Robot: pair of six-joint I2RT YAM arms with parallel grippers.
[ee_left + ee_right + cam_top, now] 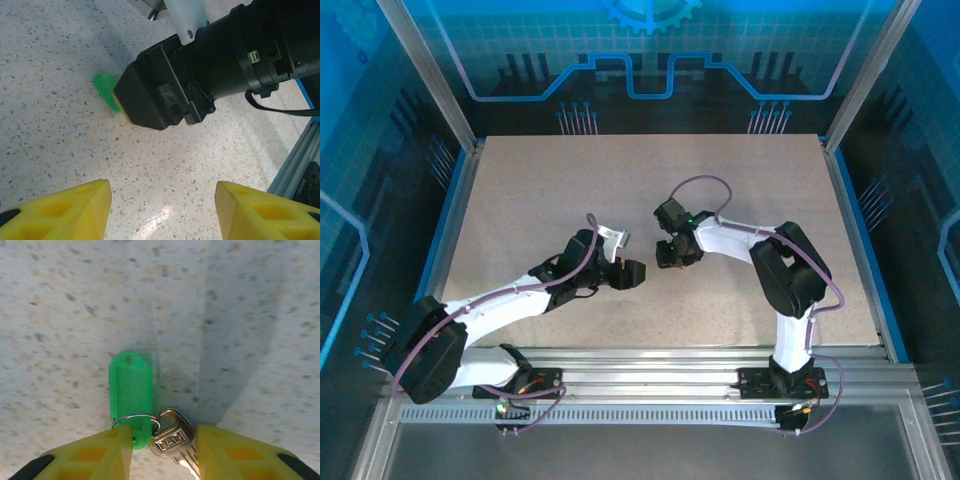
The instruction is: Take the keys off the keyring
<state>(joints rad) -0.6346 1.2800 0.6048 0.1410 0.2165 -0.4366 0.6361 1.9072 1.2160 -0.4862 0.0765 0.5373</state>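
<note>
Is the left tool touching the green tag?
Apart. In the left wrist view, the fingers of the left tool sit at the near edge, with bare table between them and the green tag.

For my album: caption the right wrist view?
Right gripper's yellow fingers flank a green tag, keyring and silver key against the speckled table.

The speckled beige table point(620, 180) bears a green key tag point(130, 390), keyring point(131, 417) and silver key point(172, 437).
</note>
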